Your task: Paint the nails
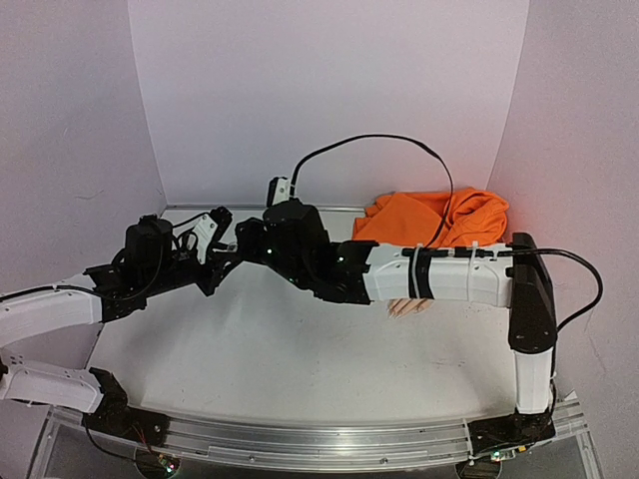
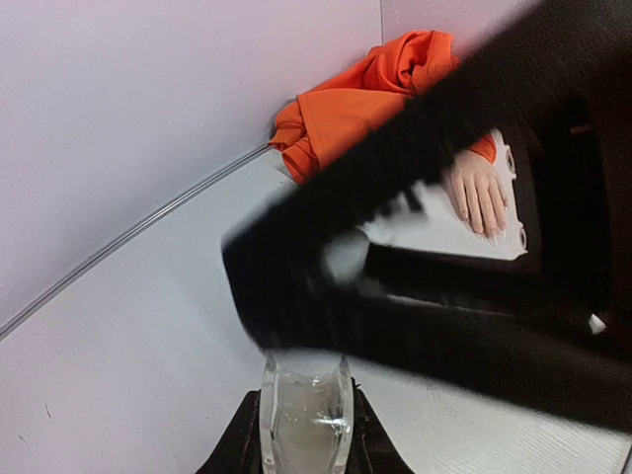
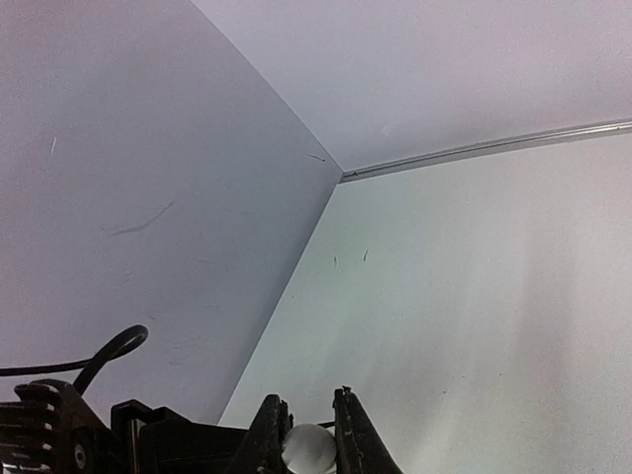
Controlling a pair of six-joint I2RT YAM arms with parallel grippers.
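The pale mannequin hand (image 1: 411, 307) with its orange sleeve (image 1: 439, 218) lies at the right, mostly under my right forearm. It also shows in the left wrist view (image 2: 481, 193), fingers pointing down; the nails (image 2: 489, 225) are too small to make out. My left gripper (image 2: 304, 434) is shut on a small clear bottle (image 2: 304, 410), held upright. My right gripper (image 3: 308, 434) is shut on a round white cap (image 3: 310, 450) right at the bottle's top. In the top view the two grippers meet left of centre, the left gripper (image 1: 215, 249) against the right gripper (image 1: 245, 242).
White walls enclose the white table (image 1: 280, 359) at the back and on both sides. My right arm (image 2: 474, 286) fills much of the left wrist view as a black blur. A black cable (image 1: 399, 140) loops above the right arm.
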